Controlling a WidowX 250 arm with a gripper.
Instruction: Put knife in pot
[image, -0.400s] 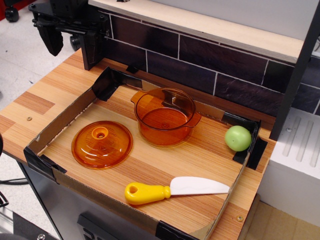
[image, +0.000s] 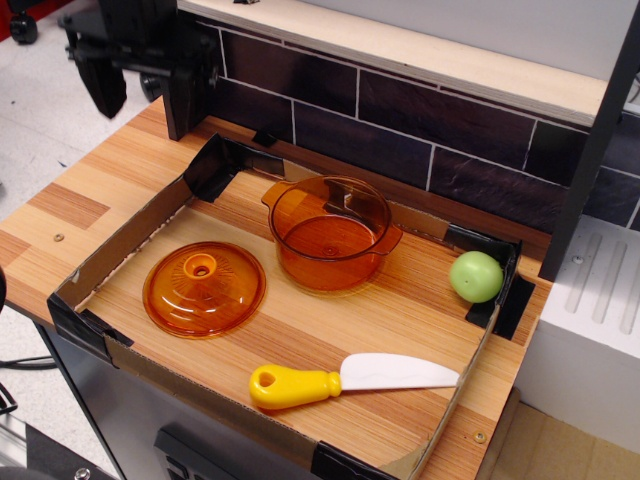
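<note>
The knife (image: 350, 379) lies flat near the front edge of the cardboard tray, yellow handle to the left, white blade to the right. The orange transparent pot (image: 331, 233) stands upright and empty at the back middle of the tray. My black gripper (image: 143, 92) hangs at the far top left, above the table's back left corner, outside the tray and far from both. Its fingers (image: 101, 82) stand wide apart and it holds nothing.
An orange domed lid (image: 204, 288) with a knob lies left of the pot. A green ball-like fruit (image: 476, 276) sits in the tray's right corner. Low cardboard walls (image: 110, 343) ring the tray. A dark tiled backsplash and a shelf run behind.
The gripper has shifted very slightly at the top left. The knife, pot, lid and fruit have not moved.
</note>
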